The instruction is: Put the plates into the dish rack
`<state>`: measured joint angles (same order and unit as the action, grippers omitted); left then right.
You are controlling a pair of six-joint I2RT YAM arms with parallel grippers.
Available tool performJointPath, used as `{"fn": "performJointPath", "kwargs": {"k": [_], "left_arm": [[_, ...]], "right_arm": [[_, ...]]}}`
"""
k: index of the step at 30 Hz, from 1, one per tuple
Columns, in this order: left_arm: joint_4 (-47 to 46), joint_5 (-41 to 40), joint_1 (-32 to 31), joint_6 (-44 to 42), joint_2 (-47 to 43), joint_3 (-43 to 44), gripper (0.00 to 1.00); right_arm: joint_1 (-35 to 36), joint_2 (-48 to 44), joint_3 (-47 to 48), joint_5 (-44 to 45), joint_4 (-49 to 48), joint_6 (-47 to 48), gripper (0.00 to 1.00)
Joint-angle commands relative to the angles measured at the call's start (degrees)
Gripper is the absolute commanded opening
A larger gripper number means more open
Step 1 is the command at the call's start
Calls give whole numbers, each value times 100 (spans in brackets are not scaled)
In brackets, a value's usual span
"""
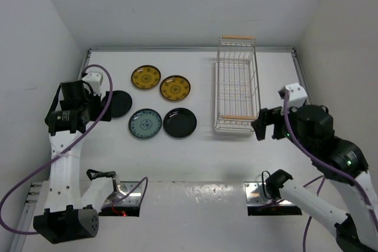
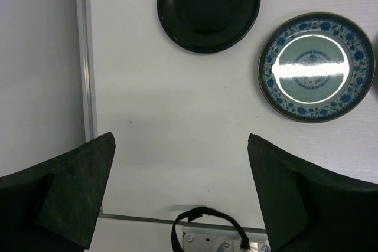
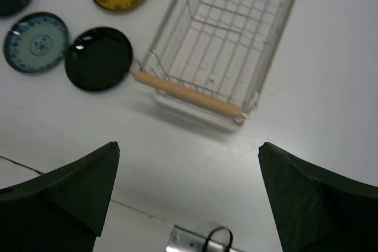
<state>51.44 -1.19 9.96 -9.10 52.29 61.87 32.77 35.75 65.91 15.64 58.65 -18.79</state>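
two wide-open, empty tools: left tool (image 2: 180, 146) near a black plate (image 2: 208, 7), right tool (image 3: 189, 151) near the dish rack (image 3: 186, 94)

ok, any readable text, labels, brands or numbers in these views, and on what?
No readable text in any view.
Yellow plates, teal plate: ornament only, no lettering.
Black plates, dish rack, left arm, right arm: no label or number readable.
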Motion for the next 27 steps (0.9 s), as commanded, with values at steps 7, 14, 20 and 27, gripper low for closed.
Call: {"fn": "performJointPath", "kwargs": {"k": [7, 14, 20, 27], "left_arm": [[-1259, 171, 94, 216, 904, 352, 100], [-1435, 531, 296, 146, 2661, 1037, 89], [-1435, 1015, 586, 146, 3928, 1362, 80], [-1435, 911, 850, 321, 4289, 1416, 80]], "right_arm": [[71, 3435, 974, -2486, -3044, 490, 63], [124, 7418, 3541, -2777, -2078, 394, 78], [159, 9273, 4668, -2759, -1585, 428, 82], [98, 9723, 3860, -2979, -1840, 710, 74]]}}
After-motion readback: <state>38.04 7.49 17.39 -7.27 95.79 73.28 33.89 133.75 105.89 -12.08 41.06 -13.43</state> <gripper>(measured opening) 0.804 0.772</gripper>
